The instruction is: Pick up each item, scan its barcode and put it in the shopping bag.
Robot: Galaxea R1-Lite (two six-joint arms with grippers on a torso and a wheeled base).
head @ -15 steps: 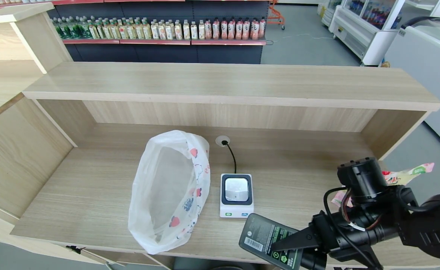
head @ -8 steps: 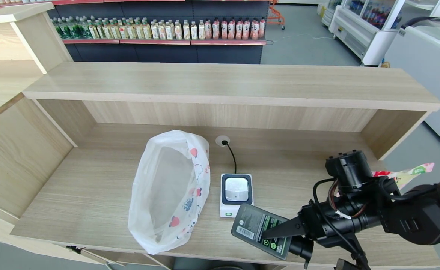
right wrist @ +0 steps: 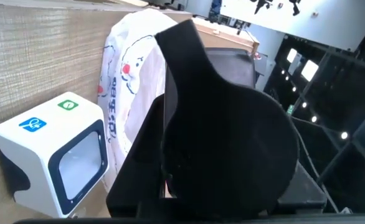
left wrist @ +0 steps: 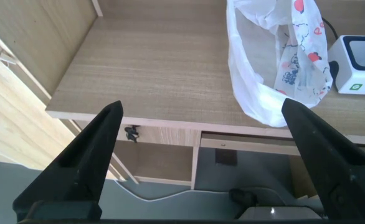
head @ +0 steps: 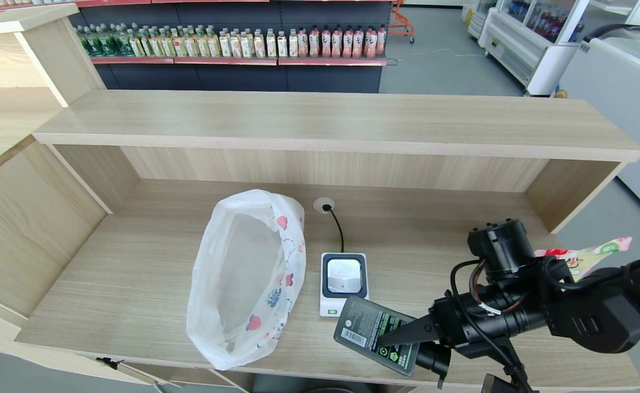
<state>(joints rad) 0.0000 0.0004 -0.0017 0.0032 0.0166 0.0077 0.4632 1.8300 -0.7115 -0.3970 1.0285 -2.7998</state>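
1 item, a dark pack (head: 365, 329), is clamped in the right gripper (head: 403, 349) over the worktop's (head: 134, 284) front edge, just beside the scanner (head: 343, 278), barcode facing up: the scan step, so next its barcode likely needs turning toward the scanner window, before the shopping bag (head: 246, 278)

Counter (head: 134, 262) before me: bag (head: 249, 284) just left of scanner (head: 344, 278); cable (head: 337, 226) behind it; packet (head: 598, 254) at right end.

Wooden counter (head: 134, 273), bottled drinks (head: 232, 43) behind
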